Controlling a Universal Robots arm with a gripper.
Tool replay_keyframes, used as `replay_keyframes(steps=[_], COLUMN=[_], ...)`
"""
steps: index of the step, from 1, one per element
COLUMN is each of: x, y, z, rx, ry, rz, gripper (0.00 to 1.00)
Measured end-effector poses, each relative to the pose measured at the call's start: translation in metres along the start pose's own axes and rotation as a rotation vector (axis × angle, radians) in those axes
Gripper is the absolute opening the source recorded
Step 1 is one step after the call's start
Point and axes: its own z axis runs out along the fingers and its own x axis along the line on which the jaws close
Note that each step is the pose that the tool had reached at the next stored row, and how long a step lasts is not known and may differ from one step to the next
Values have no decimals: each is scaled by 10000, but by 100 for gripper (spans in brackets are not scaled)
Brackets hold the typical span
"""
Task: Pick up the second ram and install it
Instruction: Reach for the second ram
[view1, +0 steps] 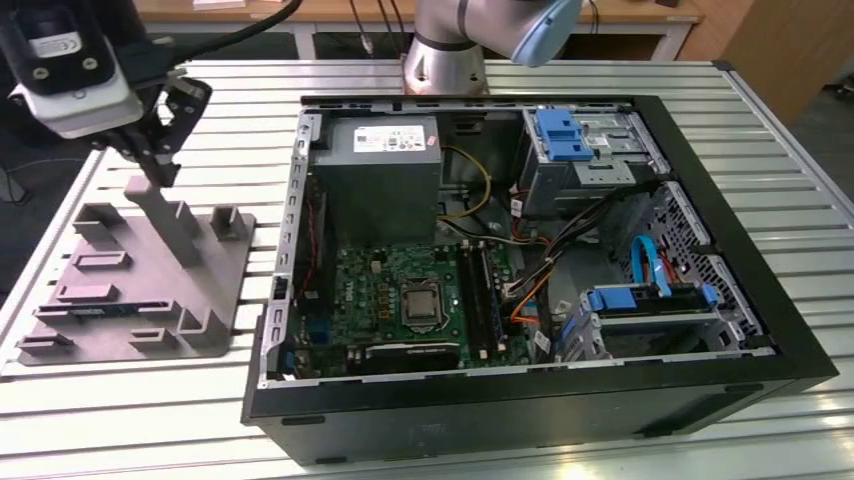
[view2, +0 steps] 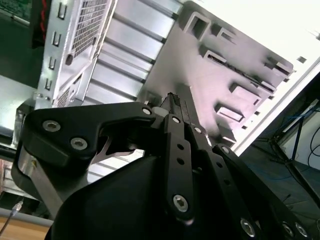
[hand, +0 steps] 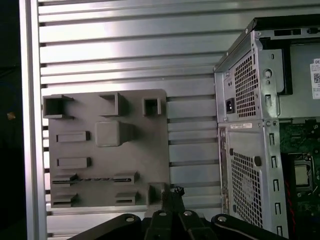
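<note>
The second ram is a thin dark strip standing on edge in a slot of the grey holder plate. In the exterior view the stick sits low on that plate, at the exterior view's left. My gripper hangs above the plate's far end, near a tall grey post. Its black fingers are pressed together with nothing between them. In the first wrist view the gripper's tips lie beside the plate's edge, apart from the stick.
The open computer case fills the middle and the exterior view's right. Its green motherboard carries the CPU socket and long memory slots. The case's perforated side wall stands close to the holder plate. Cables cross the case.
</note>
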Motion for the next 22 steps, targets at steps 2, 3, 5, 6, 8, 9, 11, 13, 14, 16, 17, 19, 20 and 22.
replay_keyframes(steps=[2, 3, 5, 6, 8, 9, 11, 13, 14, 16, 17, 19, 20, 22], x=[50, 74, 123, 149, 205, 233, 291, 342, 362, 405, 427, 466, 483, 515], y=[-47, -69, -109, -128, -159, -174, -205, -227, -235, -252, -260, -276, -283, -297], z=[25, 37, 59, 69, 82, 90, 106, 139, 157, 196, 214, 250, 267, 304], rx=[-8, -18, -39, -56, -122, -157, -214, -217, -217, -218, -217, -217, -217, -218], ry=[0, 0, 2, 3, 10, 12, 17, 16, 17, 16, 16, 17, 16, 16], rz=[0, -1, -1, -2, -3, -3, -5, -5, -5, -4, -5, -4, -5, -5], gripper=[10, 10, 10, 10, 10, 10, 10, 10, 10, 10, 10, 10, 10, 10])
